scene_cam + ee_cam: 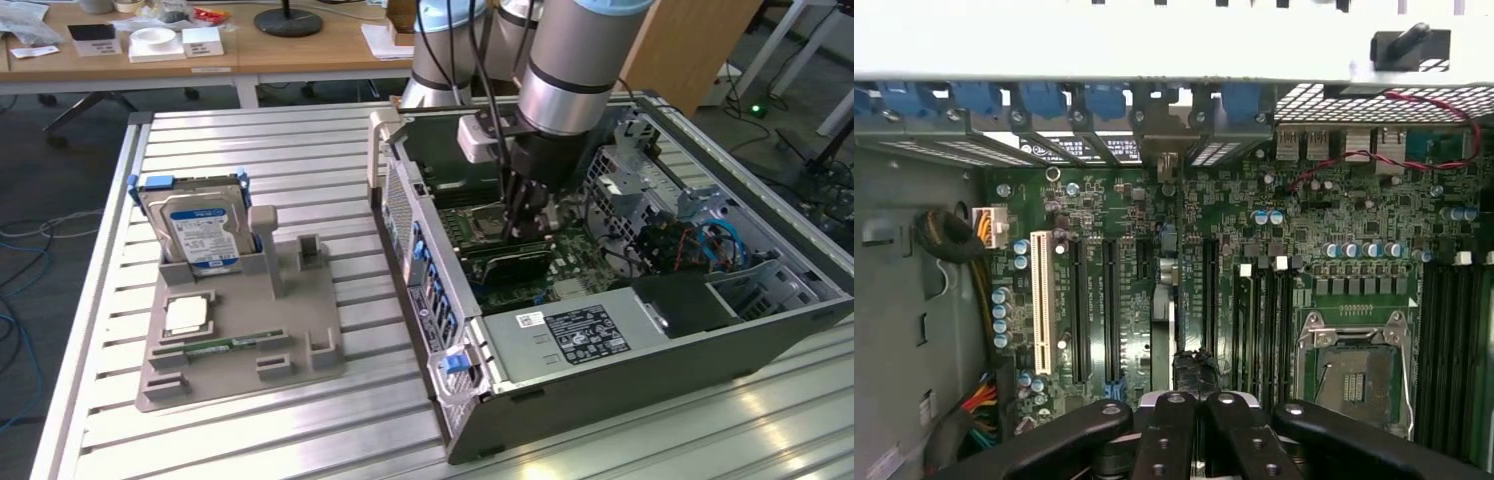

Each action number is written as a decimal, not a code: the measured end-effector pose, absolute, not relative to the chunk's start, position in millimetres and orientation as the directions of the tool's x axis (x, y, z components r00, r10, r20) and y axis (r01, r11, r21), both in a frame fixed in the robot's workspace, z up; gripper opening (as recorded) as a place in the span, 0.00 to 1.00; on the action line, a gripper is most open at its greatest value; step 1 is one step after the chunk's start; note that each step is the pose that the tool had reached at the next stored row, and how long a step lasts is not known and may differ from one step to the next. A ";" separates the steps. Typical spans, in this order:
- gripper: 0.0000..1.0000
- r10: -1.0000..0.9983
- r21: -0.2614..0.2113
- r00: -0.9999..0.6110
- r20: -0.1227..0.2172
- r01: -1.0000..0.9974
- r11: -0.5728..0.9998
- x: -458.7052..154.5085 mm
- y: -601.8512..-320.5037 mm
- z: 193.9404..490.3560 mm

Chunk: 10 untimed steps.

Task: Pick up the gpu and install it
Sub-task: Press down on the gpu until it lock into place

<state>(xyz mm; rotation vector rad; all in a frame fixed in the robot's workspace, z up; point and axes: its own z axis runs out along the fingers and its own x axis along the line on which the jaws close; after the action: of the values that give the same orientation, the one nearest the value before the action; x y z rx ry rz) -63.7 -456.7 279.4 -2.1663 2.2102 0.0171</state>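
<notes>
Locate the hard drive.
Exterior view's left: the hard drive stands upright at the far end of the grey holder on the table, apart from the open case, with a chip lying just in front of it.

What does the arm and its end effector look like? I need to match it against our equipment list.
The arm is a thick silver-grey tube with a blue-grey joint cap, black cables running down it and a white box clipped beside the wrist. The end effector is black, with screwed linkage bars.
</notes>
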 end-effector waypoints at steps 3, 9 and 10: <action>0.11 -0.999 -0.025 -0.020 -0.041 -0.999 0.021 -63.8 -456.2 274.1; 0.11 -0.999 -0.025 -0.020 -0.039 -0.999 0.021 -63.8 -456.3 272.3; 0.11 -0.999 -0.025 -0.020 -0.038 -0.999 0.021 -63.8 -456.4 272.2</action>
<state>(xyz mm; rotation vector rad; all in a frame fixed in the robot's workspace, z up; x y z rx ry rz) -63.8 -456.4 272.2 -2.1675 2.2117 0.0143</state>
